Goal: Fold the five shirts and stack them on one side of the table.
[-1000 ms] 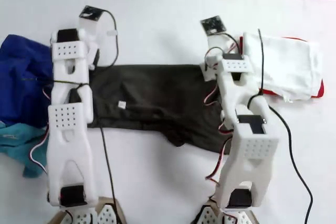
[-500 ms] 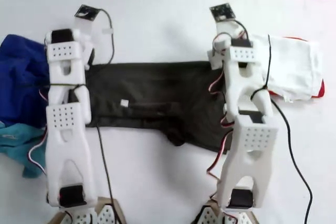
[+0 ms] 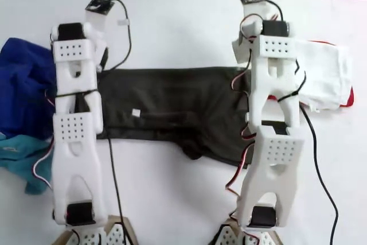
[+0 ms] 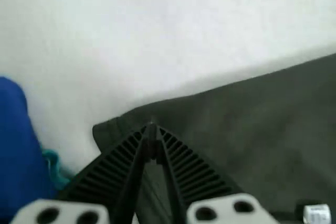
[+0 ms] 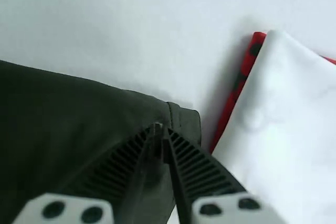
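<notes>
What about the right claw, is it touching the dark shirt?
Touching. The right wrist view shows the right gripper shut on a corner of the dark shirt.

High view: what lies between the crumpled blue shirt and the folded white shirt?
A dark cloth shirt, spread flat, seen in the high view.

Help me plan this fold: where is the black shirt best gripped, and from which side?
Grip the black shirt at its two far corners, one per arm, coming over it from the arms' side. It lies flat and spread sideways, so its thin far edge can be pinched at both ends. The left gripper and right gripper are shut there now.
</notes>
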`<action>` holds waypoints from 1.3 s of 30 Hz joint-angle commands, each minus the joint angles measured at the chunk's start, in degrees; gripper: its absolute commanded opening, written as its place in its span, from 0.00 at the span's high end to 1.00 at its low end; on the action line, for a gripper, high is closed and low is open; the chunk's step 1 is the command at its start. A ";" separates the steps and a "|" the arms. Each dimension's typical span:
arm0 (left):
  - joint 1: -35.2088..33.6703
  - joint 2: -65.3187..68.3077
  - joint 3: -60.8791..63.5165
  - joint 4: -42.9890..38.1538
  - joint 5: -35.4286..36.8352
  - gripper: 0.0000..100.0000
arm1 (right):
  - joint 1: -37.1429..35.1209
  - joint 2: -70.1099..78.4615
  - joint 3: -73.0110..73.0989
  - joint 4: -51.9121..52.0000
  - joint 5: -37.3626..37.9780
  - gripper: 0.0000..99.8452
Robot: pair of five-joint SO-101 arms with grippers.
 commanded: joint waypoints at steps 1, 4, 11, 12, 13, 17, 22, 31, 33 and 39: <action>0.62 -11.69 9.19 1.14 1.23 0.97 | 0.57 -0.57 -9.76 7.08 -0.44 0.98; 0.35 -19.34 18.07 1.14 3.69 0.97 | 0.13 -0.57 -15.56 12.26 -0.44 0.98; 0.62 -33.58 36.88 -2.20 4.92 0.97 | 0.92 -3.56 -18.55 17.19 -0.44 0.98; 0.62 -33.93 39.69 -4.13 5.01 0.97 | 1.10 -5.23 -17.05 17.19 -0.44 0.98; 0.62 -33.93 42.33 -5.98 5.01 0.97 | 1.19 -7.25 -14.86 17.19 -0.44 0.98; 0.97 -34.55 53.76 -12.66 5.19 0.97 | 1.36 -20.00 -0.35 17.10 -0.35 0.98; 2.64 -34.55 59.74 -15.74 7.56 0.97 | 1.36 -37.23 20.40 17.01 0.00 0.98; 5.01 -34.55 61.14 -14.24 11.69 0.97 | 1.63 -53.23 44.57 14.99 -0.18 0.98; 5.01 -34.55 62.11 -14.07 11.78 0.97 | 1.54 -55.25 47.12 14.90 -0.35 0.98; 4.48 -34.55 67.30 -15.47 11.43 0.97 | 1.36 -59.56 51.43 14.64 -0.35 0.98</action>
